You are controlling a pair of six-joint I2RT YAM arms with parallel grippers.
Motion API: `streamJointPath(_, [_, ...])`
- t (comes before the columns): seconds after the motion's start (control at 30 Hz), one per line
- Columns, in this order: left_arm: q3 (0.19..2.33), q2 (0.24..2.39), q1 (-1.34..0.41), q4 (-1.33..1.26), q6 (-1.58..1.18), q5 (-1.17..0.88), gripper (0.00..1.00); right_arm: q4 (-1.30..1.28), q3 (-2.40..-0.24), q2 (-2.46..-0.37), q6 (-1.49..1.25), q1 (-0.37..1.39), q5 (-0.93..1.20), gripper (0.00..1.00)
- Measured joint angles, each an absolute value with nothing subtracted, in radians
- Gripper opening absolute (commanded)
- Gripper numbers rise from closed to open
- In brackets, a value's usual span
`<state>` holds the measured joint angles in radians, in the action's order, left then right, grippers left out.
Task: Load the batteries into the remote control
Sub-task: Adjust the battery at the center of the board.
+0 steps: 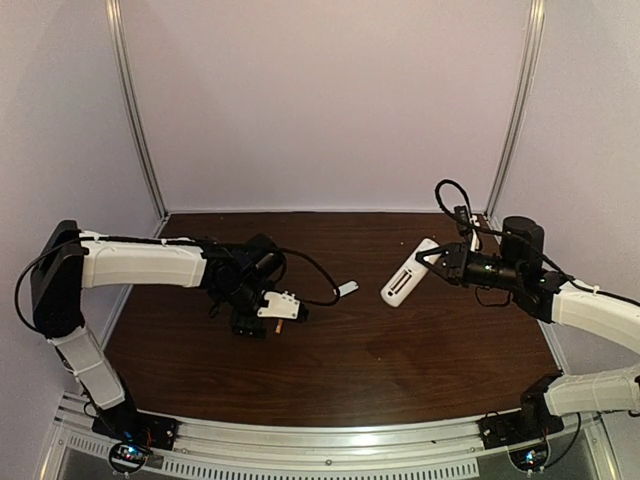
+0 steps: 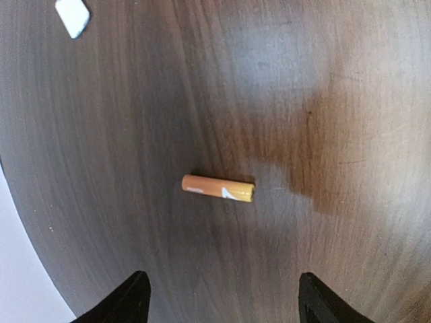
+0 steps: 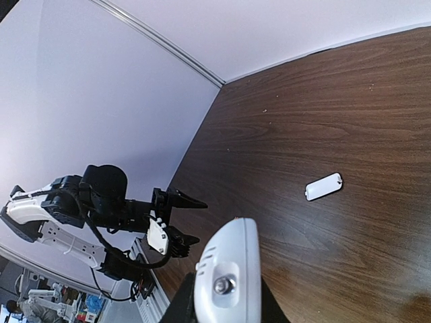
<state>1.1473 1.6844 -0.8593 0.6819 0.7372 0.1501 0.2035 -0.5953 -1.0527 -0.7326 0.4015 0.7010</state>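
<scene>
Hovering above the left half of the table (image 1: pixel 400 370), the left gripper (image 2: pixel 221 297) has its jaws spread wide and holds nothing. Its two dark fingertips (image 2: pixel 128 299) stand well apart. One battery (image 2: pixel 217 188) can be counted. It is orange with a paler end and lies flat on the wood just ahead of that gap, touching neither finger. One remote control (image 1: pixel 408 273) is in view, right of the table's centre and towards the far side. The right gripper (image 1: pixel 437 258) is clamped on one end of it, and its other end points towards the middle of the table. One small white cover piece (image 1: pixel 347 288) lies alone near the table's centre, between the two grippers.
</scene>
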Motion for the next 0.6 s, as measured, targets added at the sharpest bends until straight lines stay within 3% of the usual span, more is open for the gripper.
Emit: streamJointPath(0.6, [1.142, 1.826, -0.859, 0.516, 0.863, 0.268, 0.78, 0.205, -0.595, -1.036, -0.733, 0.382, 0.707, 0.00])
